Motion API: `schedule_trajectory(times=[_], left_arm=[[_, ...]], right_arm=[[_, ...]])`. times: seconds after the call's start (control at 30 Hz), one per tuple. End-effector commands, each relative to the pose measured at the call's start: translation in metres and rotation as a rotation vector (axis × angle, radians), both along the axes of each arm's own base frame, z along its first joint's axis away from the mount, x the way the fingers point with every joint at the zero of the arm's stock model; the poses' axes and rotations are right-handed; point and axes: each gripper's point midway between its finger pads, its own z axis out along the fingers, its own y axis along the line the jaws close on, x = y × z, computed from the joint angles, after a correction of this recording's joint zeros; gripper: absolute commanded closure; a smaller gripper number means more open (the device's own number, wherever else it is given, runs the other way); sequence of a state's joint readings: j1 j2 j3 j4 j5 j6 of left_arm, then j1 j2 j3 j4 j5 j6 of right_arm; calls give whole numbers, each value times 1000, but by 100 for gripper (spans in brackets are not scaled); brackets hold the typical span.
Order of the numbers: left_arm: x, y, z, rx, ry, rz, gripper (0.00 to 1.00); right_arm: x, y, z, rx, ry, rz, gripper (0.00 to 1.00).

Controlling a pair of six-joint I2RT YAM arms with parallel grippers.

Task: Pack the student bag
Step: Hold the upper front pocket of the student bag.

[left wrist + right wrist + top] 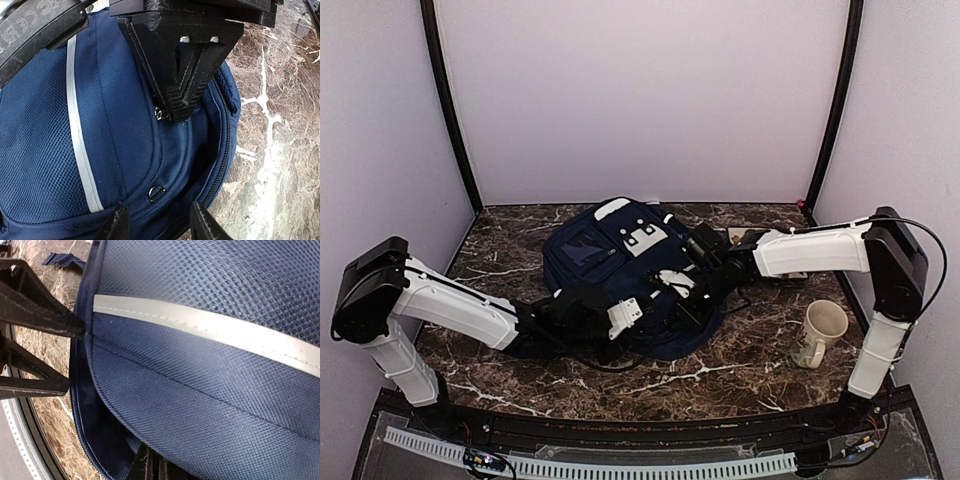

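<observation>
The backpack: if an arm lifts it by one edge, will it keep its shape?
Probably not: the student bag is woven fabric and mesh with loose folds at its rim, so it should sag. Its textured weave should grip well rather than slip.

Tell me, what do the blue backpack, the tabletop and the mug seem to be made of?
The student bag: matte navy woven cloth with mesh panels; the weave shows close up. Its stripe: stitched pale tape, possibly reflective. The tabletop: glossy dark marble with white veins, or a printed imitation. The mug: smooth cream glaze, probably ceramic.
</observation>
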State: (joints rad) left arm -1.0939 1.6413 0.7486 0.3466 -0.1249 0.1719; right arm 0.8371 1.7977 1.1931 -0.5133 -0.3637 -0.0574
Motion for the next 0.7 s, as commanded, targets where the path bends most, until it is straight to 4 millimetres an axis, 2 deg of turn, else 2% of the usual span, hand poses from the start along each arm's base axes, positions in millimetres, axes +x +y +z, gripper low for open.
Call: schedule_trajectory(times=[0.0, 0.1, 0.13, 0.17, 0.3, 0.37, 0.47, 0.67], left_arm=[[1, -3, 21, -19, -51, -3, 55], [7, -4, 35, -27, -131, 16, 47], [9, -6, 41, -45, -154, 16, 13], [9, -7, 45, -57, -170, 6, 5], [15, -14, 57, -50, -239, -13, 5], [17, -19, 60, -37, -257, -26, 7], [19, -26, 61, -20, -279, -53, 11], [28, -36, 48, 53, -303, -66, 16]], right_arm=[[-8, 0, 10, 38, -7, 42, 100], [-11, 0, 24, 77, -20, 66, 100], [-13, 1, 28, 93, -25, 77, 100], [-14, 2, 32, 106, -28, 86, 100], [-12, 3, 45, 132, -68, 97, 100], [-15, -4, 38, 112, -66, 95, 100], [-14, -5, 38, 109, -81, 95, 100], [-13, -6, 36, 95, -80, 106, 100]])
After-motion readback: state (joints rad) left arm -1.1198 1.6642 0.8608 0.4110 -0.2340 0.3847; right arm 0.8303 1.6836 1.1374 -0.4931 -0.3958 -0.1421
